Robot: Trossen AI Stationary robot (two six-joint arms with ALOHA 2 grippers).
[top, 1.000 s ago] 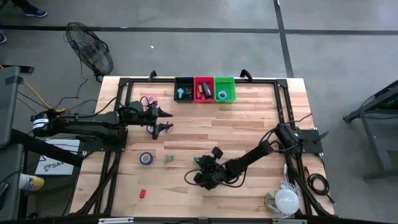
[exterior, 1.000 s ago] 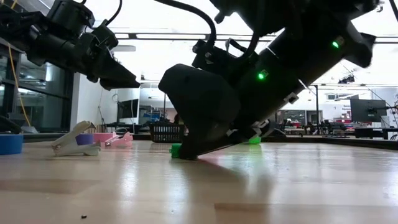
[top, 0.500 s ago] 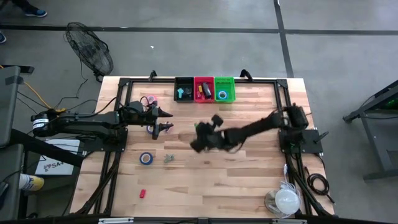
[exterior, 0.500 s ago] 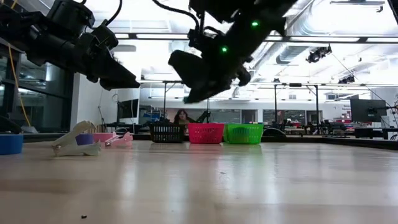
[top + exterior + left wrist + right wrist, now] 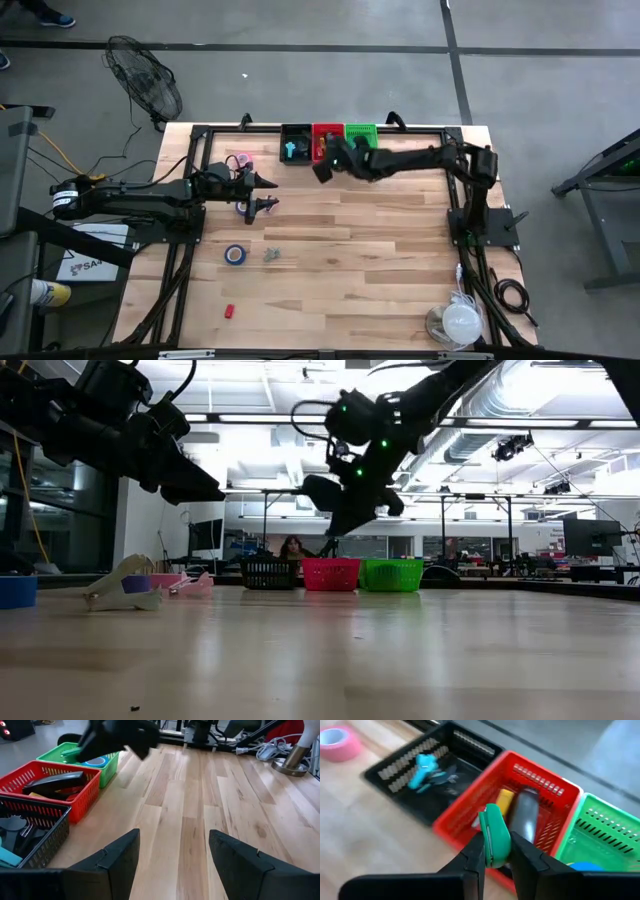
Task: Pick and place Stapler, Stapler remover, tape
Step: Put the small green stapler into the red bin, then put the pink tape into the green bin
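Right gripper: over the near edge of the red basket, at the far side of the table. Fingers pinched tight on a small green stapler, held upright between them.
Green stapler: in the air, clamped in the right gripper, just above the red basket's front wall. Not touching the basket as far as the right wrist view shows.
Red basket: middle of three baskets in a row. Holds a dark stapler and a yellow item beside it.
Black basket: beside the red one, on the left-arm end of the row. Holds a light blue remover and a darker piece, too blurred to name.
Green basket: on the other side of the red one. A blue tape roll lies in it.
Left gripper: hangs above the table's left part, well apart from the baskets. Fingers spread wide, nothing between them.
Pink tape: on the table near the far edge, by the left arm.
Blue roll: on the table, nearer the front, well apart from the baskets.
Small grey item: just beside the blue roll; cannot tell what it is.
Red item: alone near the table's front left.
White remover: low view, on the table under the left arm, jaws agape.
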